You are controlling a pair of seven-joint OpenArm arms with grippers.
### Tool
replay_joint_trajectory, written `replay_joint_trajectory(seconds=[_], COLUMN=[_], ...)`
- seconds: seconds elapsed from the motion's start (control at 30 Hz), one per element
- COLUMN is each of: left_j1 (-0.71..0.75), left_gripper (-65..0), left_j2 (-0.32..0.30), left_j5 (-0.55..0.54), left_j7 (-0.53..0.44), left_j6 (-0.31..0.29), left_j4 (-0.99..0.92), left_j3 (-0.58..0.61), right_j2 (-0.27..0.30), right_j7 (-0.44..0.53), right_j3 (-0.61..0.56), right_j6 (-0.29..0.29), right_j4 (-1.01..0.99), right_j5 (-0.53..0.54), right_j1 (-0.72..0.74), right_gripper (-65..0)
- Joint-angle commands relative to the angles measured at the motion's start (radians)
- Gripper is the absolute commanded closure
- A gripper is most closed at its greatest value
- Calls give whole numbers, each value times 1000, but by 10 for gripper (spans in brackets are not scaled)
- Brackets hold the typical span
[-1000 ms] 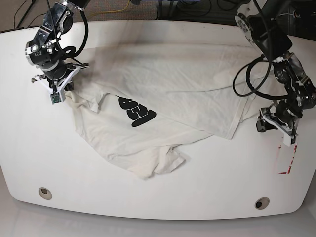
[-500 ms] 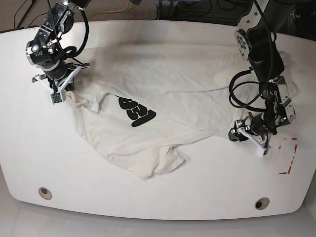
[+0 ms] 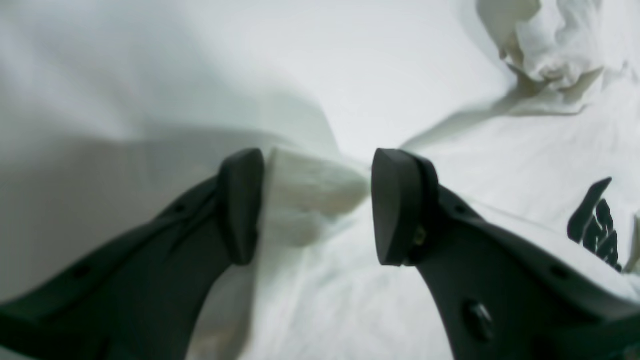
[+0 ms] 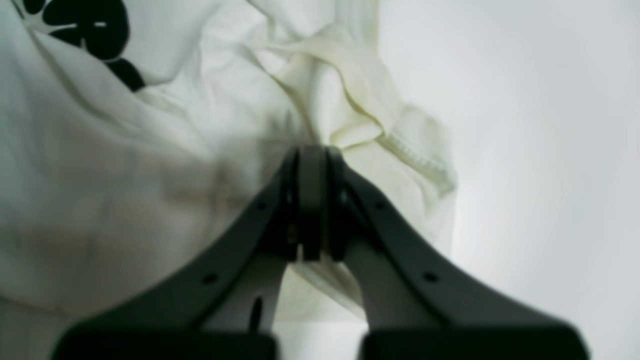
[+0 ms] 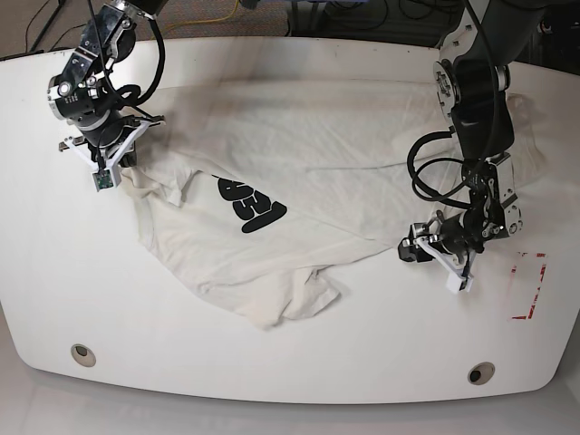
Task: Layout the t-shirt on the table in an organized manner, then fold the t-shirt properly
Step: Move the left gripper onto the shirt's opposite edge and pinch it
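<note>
White cotton t-shirt with black lettering [image 5: 272, 199] lies crumpled across glossy white tabletop [image 5: 54, 272]. Our right claw [image 4: 312, 165] clenched on sleeve edge; left claw [image 3: 315, 205] spread, straddling hem corner. We advise pinching corner fully, then pulling outward evenly.

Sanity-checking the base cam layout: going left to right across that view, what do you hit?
Right gripper, shut on the t-shirt's edge → black lettering on the t-shirt → left gripper, jaws apart at the shirt's corner → red tape rectangle on the table.
</note>
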Motion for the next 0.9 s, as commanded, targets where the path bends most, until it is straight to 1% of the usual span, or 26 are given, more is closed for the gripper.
replay_joint_trajectory(seconds=[0.0, 0.1, 0.13, 0.3, 0.33, 0.37, 0.67, 0.87], left_j1=[-29, -27, -27, -27, -27, -27, -30, -27], left_gripper=[-294, -243, -200, -35, -11, 0, 0, 0], left_j2=[-8, -8, -8, -13, -16, -22, -33, -33], left_j5=[-15, -15, -15, -12, -12, -12, -15, -15], left_j7=[-3, 2, 2, -3, -3, -3, -4, 4], left_j6=[-6, -6, -6, -6, -6, -6, -8, -8], left_j4=[14, 14, 14, 14, 14, 14, 33, 154], left_j3=[-1, -1, -1, -1, -1, -1, -1, -1], right_j2=[10, 10, 10, 10, 10, 10, 10, 16], right_j7=[22, 22, 22, 22, 22, 22, 22, 22], right_j3=[4, 4, 4, 4, 4, 4, 4, 4], right_j6=[-1, -1, -1, -1, -1, -1, -1, -1], right_j4=[19, 19, 19, 19, 19, 19, 19, 19], right_j5=[10, 10, 10, 10, 10, 10, 10, 5], right_j1=[8, 9, 9, 9, 11, 11, 20, 58], right_gripper=[-2, -2, -2, -2, -2, -2, -2, -2])
